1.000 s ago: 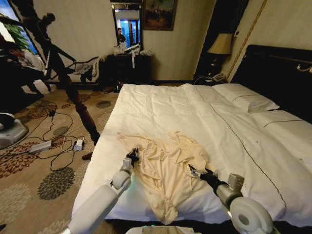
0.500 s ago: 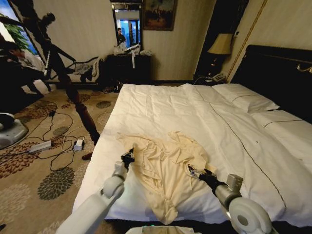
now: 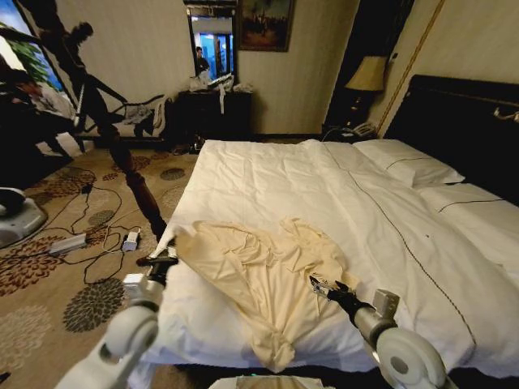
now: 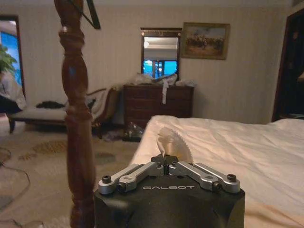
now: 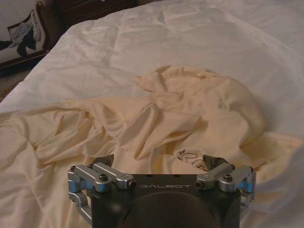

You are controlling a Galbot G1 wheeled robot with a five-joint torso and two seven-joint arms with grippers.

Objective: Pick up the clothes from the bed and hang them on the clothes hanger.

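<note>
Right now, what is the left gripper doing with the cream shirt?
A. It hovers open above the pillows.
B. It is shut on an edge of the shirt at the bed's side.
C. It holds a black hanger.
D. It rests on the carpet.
B: the left gripper is closed on a fold of the shirt at the side edge of the bed.

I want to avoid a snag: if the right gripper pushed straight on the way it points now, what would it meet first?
Most likely the cream shirt. The right gripper, open, points low across the bed with the bunched fabric directly ahead of its fingers; the white duvet lies beyond. Depth is uncertain.
</note>
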